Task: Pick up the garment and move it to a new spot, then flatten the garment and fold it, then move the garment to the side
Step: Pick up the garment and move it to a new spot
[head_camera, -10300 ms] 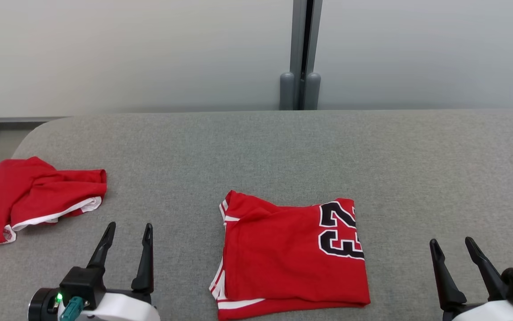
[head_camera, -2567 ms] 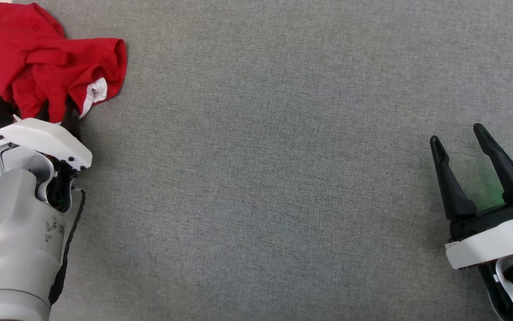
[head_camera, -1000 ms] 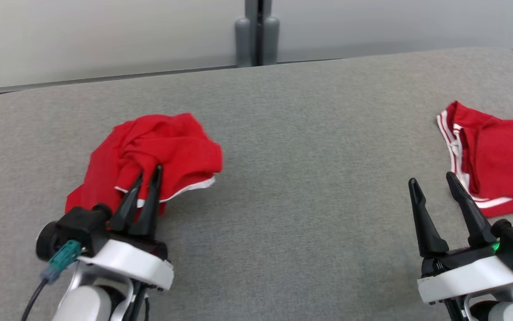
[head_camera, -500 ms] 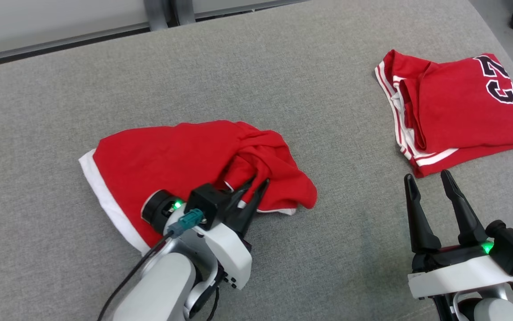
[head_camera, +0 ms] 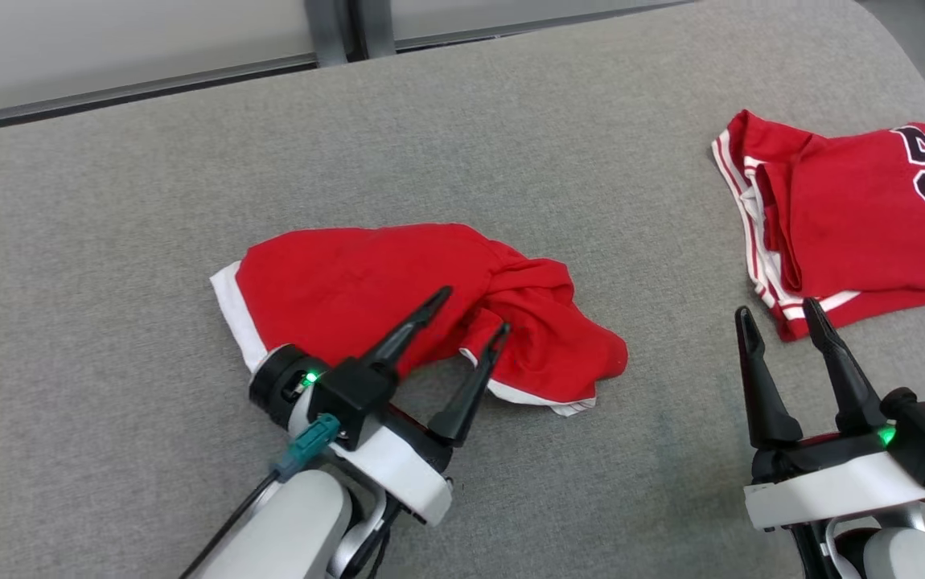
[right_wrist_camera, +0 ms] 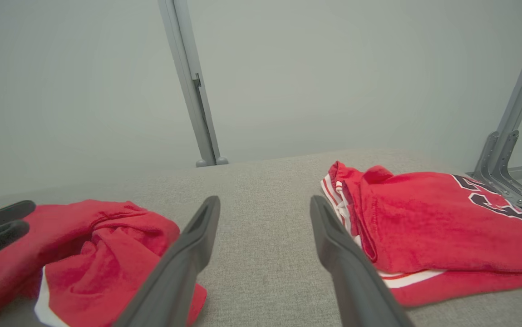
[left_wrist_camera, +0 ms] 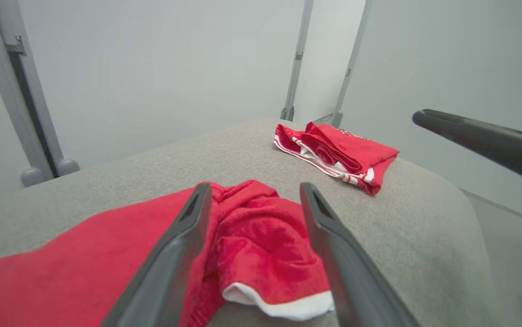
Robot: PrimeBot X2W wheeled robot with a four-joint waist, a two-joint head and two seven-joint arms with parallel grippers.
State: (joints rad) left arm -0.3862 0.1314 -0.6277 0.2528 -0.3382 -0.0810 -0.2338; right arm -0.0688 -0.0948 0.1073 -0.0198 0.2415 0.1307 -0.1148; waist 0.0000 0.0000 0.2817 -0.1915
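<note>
On the middle of the grey surface, the crumpled garment lies loose; the left gripper stands spread over its 5 o'clock edge. At 4 o'clock the right gripper is spread too.

This looked like a robotics lab or test bay. Under the left gripper and the right gripper ran a broad table padded in plain grey cloth. Beyond the right gripper's fingertips stood bare pale partition panels, joined by grey metal posts on rounded feet. Off to that gripper's right, a bolted steel bracket held another post.
</note>
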